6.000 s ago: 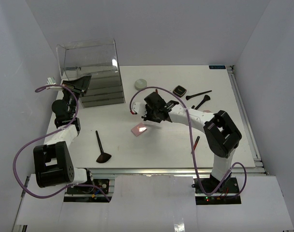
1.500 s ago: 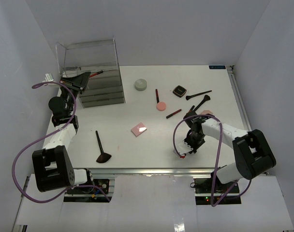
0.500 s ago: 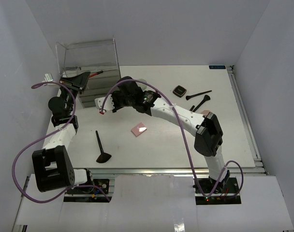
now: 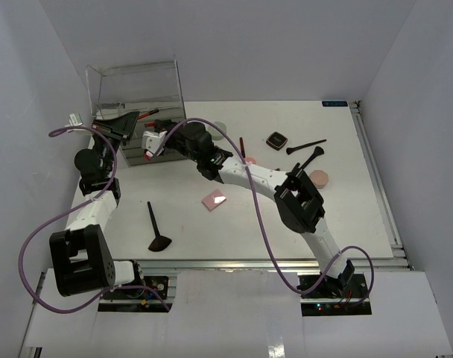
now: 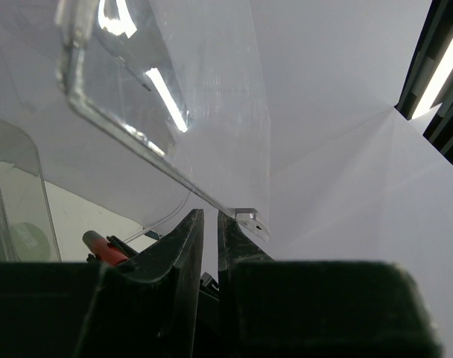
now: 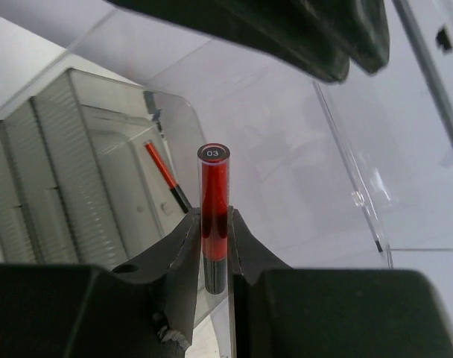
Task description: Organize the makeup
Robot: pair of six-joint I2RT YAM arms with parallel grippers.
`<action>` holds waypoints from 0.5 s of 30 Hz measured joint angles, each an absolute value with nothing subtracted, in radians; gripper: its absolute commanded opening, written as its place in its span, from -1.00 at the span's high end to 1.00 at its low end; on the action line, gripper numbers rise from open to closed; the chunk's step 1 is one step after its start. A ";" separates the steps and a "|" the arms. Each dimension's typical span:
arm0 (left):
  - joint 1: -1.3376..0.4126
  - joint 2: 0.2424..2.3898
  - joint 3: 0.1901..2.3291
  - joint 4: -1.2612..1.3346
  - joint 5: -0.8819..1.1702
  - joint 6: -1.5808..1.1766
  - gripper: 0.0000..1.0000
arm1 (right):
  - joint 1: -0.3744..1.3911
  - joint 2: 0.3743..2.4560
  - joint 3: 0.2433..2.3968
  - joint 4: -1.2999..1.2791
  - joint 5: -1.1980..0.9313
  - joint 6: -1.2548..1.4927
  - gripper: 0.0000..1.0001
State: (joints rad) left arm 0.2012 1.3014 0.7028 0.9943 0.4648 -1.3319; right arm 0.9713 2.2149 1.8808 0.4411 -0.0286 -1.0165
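My right gripper (image 6: 214,224) is shut on a slim red-and-black stick (image 6: 214,186) with "03" on its end, held at the open front of the clear drawer box (image 4: 137,93). Another red-and-black stick (image 6: 165,175) lies inside the box. My left gripper (image 5: 209,220) is nearly closed, its tips pinching a clear panel edge (image 5: 245,216) of the box. On the table lie a pink square compact (image 4: 214,199), a black-handled brush (image 4: 156,227), a black square compact (image 4: 277,140), two more brushes (image 4: 307,147), a pink disc (image 4: 319,178), a red stick (image 4: 242,146) and a grey round jar (image 4: 220,126).
The right arm (image 4: 286,190) stretches across the table middle above the loose makeup. White walls close in the left, back and right. A metal rail (image 4: 375,171) runs along the table's right edge. A purple cable (image 4: 260,224) hangs from the right arm.
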 measured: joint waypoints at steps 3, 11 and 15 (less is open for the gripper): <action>0.201 1.301 0.703 0.994 0.465 -1.332 0.50 | 0.949 2.249 1.884 0.500 -0.028 -1.019 0.85; 0.201 1.298 0.704 0.986 0.465 -1.332 0.50 | 0.895 2.367 1.928 0.534 -0.023 -1.033 0.59; 0.201 1.296 0.707 0.980 0.465 -1.330 0.50 | 0.897 2.405 1.956 0.528 -0.021 -1.037 0.15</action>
